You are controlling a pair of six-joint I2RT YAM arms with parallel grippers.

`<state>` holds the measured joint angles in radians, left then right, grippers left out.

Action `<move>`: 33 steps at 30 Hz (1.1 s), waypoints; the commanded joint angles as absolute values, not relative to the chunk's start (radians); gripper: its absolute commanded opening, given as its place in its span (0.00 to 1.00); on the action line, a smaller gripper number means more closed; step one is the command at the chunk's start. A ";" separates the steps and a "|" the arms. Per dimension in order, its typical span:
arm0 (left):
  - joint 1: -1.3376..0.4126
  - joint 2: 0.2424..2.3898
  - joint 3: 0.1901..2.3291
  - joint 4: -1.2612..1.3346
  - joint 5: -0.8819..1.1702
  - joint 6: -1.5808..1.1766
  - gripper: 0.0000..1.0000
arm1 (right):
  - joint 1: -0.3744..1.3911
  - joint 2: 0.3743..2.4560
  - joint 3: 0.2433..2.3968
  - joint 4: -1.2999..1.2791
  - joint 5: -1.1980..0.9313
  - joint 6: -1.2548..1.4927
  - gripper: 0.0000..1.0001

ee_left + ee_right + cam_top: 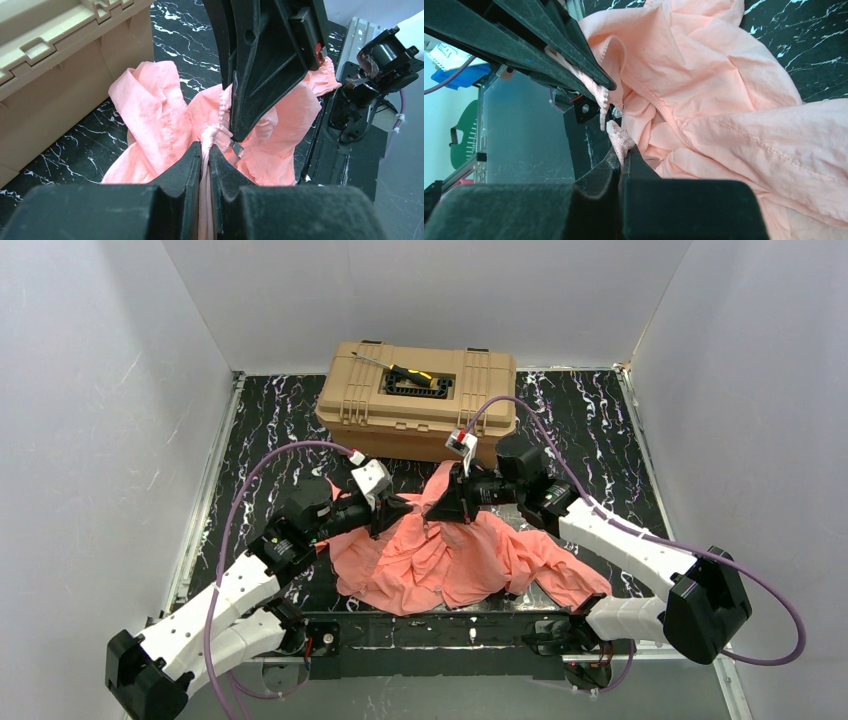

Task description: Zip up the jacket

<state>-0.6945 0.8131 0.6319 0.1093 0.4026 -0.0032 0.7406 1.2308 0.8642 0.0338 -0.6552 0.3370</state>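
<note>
On the black marbled table [600,440], before a tan toolbox [420,405], both arms bend inward over the crumpled salmon-pink jacket [450,560]; left gripper [402,512] and right gripper [442,508], tips nearly meeting, each pinch its zipper edge. A white wrist tag [462,443] is too small to read.

Plain pale grey walls [430,290] enclose the black, white-veined marble-pattern worktop [265,430] at nine, twelve and three o'clock. Silver rails [198,510] edge its sides. A tan toolbox [420,405] stands at twelve o'clock. The light is soft and even.
</note>
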 commanded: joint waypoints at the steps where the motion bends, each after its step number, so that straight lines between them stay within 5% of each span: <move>1: -0.702 0.789 0.627 0.143 0.387 -0.017 0.00 | 0.750 1.222 0.919 0.021 -0.678 0.337 0.01; 33: -0.728 0.767 0.615 0.142 0.430 0.188 0.00 | 0.754 1.239 0.959 0.012 -0.720 0.379 0.01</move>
<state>-0.7197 0.7872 0.6270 0.1265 0.4080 0.1593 0.7479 1.2484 0.9096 -0.0071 -0.7109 0.3653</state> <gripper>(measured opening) 0.071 0.054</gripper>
